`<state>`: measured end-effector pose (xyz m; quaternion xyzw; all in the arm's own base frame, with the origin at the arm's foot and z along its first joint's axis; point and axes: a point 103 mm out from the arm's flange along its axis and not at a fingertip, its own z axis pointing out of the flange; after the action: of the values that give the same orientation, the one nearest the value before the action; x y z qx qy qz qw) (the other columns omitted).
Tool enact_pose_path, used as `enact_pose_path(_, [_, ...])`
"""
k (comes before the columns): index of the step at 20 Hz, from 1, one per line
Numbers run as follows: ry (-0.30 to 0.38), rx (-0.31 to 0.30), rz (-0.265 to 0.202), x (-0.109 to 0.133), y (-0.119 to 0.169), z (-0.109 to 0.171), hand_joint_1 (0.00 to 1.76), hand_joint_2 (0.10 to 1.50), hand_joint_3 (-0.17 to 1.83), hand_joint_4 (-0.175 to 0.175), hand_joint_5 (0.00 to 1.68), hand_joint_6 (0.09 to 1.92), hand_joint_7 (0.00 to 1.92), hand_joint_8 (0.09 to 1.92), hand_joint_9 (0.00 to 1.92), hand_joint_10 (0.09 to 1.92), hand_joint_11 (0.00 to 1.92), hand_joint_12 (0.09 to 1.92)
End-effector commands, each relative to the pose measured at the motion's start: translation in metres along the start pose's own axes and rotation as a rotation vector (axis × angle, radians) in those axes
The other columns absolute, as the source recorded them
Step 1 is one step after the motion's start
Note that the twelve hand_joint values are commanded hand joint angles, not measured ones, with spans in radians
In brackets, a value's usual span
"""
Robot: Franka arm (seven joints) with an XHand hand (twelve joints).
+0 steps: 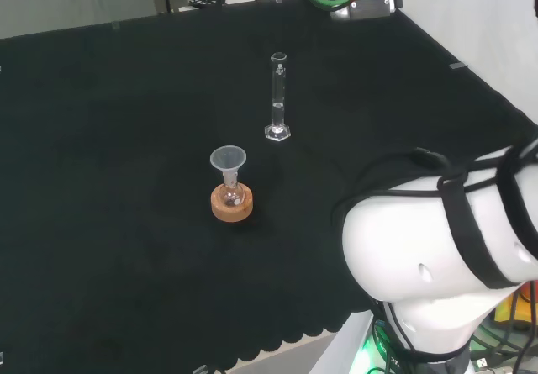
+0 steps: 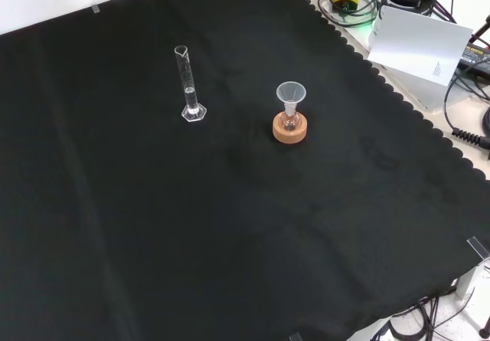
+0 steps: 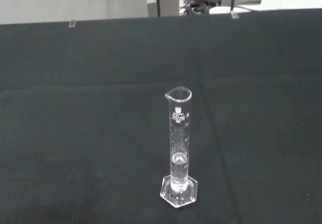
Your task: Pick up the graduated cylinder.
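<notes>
**Measuring cylinder stood alone and upright on the black cloth**

Whether the hand's fingers were apart or together could not be told from these pictures. In the head view the arm's white link [image 1: 437,248], strapped with black bands, bulked at the lower right, well apart from the glassware.

The wrist camera looked straight at the measuring cylinder [image 3: 179,148]. It was a tall, narrow tube of clear glass with a small pouring lip at the rim, printed marks down its wall and a flat six-sided foot. It stood upright on the black cloth [image 3: 75,133], with nothing touching it.

Taking the cylinder as the landmark: in the head view the cylinder [image 1: 278,97] stood near the middle of the cloth [image 1: 101,181], and a cork ring [image 1: 232,204] lay nearer the camera and a little to its left. On that ring sat a small round flask [image 1: 231,192], with a clear funnel [image 1: 228,160] resting in its neck. In the front view the cylinder [image 2: 188,84] stood to the left of the cork ring [image 2: 290,129], the flask [image 2: 290,122] and the funnel [image 2: 291,94], clearly apart from them, with bare cloth [image 2: 230,241] between.

Beyond the cloth's scalloped edge, up and right of the cylinder in the front view, lay a white sheet [image 2: 421,46] and some cables [image 2: 459,96].
</notes>
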<state>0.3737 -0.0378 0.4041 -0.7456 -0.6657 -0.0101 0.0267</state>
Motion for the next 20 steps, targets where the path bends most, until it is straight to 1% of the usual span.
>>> enact_pose_path(1, [0.086, 0.005, -0.034, -0.046, 0.08, 0.066, 0.19, 1.2, 0.25, -0.045, 0.32, 0.09, 0.04, 0.55, 0.22, 0.69, 0.05, 1.4])
enact_pose_path(5, [0.124, 0.005, -0.055, -0.059, 0.102, 0.093, 0.25, 1.16, 0.23, -0.046, 0.32, 0.09, 0.06, 0.56, 0.24, 0.7, 0.06, 1.4])
enact_pose_path(8, [0.154, -0.003, -0.08, -0.063, 0.109, 0.112, 0.3, 1.13, 0.22, -0.046, 0.32, 0.09, 0.07, 0.58, 0.26, 0.7, 0.06, 1.4])
enact_pose_path(10, [0.171, -0.014, -0.092, -0.065, 0.11, 0.12, 0.33, 1.11, 0.21, -0.047, 0.32, 0.09, 0.08, 0.58, 0.28, 0.7, 0.06, 1.4])
enact_pose_path(14, [0.225, -0.024, -0.114, -0.069, 0.109, 0.134, 0.38, 1.06, 0.2, -0.047, 0.32, 0.09, 0.1, 0.6, 0.31, 0.7, 0.07, 1.4])
enact_pose_path(16, [0.258, -0.045, -0.118, -0.07, 0.107, 0.141, 0.4, 1.04, 0.19, -0.047, 0.33, 0.09, 0.11, 0.61, 0.32, 0.7, 0.08, 1.4])
enact_pose_path(20, [0.319, -0.051, -0.129, -0.072, 0.103, 0.159, 0.47, 1.01, 0.19, -0.054, 0.35, 0.09, 0.15, 0.64, 0.37, 0.7, 0.13, 1.39])
